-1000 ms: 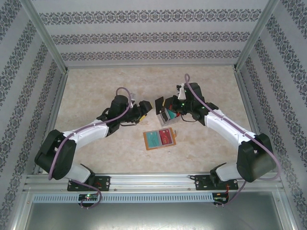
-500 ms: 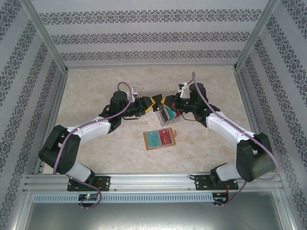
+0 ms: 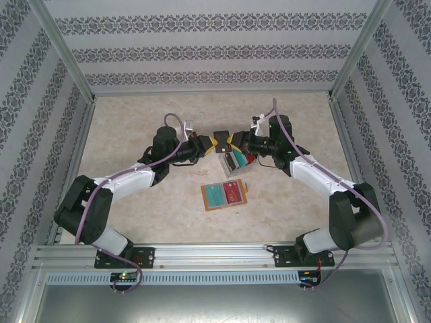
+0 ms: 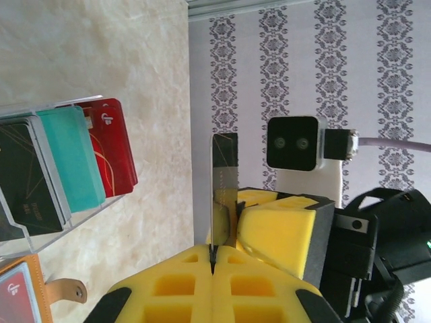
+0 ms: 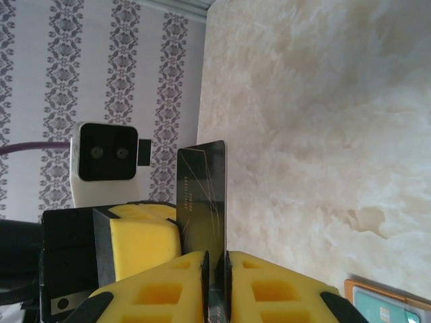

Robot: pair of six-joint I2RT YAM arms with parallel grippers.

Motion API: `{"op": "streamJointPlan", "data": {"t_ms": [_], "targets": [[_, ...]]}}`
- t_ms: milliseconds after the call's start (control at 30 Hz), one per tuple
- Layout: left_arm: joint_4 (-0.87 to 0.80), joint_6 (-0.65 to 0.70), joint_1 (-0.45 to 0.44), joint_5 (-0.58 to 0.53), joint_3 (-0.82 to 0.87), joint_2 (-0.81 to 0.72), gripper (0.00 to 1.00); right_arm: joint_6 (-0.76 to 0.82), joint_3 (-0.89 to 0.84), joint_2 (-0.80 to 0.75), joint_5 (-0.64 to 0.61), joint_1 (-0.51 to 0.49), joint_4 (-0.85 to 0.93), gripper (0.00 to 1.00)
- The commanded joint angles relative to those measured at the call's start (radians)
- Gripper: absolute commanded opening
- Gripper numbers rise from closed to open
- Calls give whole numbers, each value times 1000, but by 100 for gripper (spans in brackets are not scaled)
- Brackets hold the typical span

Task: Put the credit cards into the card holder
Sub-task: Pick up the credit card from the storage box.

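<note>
**Black card (image 3: pixel 221 133) pinched by the left claw as the right one lets go**

From above, the left claw (image 3: pixel 210 142) and the right claw (image 3: pixel 233 141) sit tip to tip over the middle of the worktop (image 3: pixel 135 121). The black card stands up between them and looks like a small dark patch. Just in front of it is a clear stand (image 3: pixel 237 169) with more credit cards (image 3: pixel 232 160) in it. Nearer the arm bases lies the orange card holder (image 3: pixel 224 205), open and flat, with 1 teal card and 1 red card showing in it.

The left wrist view shows more than the top view. The left claw's yellow fingers (image 4: pixel 161 289) are pressed together on the card's thin edge. A yellow finger of the right claw sits against the card's other side. This view also shows the stand close up, with a black, a teal and a red card leaning in a row. A corner of the card holder shows too, with its tab and stud.

The right wrist view shows the card's flat face, which has thin lines on it. The right claw's fingers sit loosely around its lower end, and the left claw's pad is just beside it.
</note>
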State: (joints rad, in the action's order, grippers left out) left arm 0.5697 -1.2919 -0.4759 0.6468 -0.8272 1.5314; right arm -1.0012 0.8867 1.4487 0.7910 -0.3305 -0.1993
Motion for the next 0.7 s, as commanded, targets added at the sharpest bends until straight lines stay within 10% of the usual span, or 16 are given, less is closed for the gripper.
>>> {"op": "streamJointPlan", "data": {"t_ms": [0,333,500,667], "targets": [[48,-4,0,60,-22,-20,0,-11,17,20,98,2,-73,14],[41,-2,3,102,-10,-13,0,13,6,0,148,23,-93,4],[-364,162,2,-25,-42,-74,67,116,-50,-78,32,36,58,0],[-743,317,-22,-232,-35,-137,75,361,-147,-209,-354,-67,308,0]]}}
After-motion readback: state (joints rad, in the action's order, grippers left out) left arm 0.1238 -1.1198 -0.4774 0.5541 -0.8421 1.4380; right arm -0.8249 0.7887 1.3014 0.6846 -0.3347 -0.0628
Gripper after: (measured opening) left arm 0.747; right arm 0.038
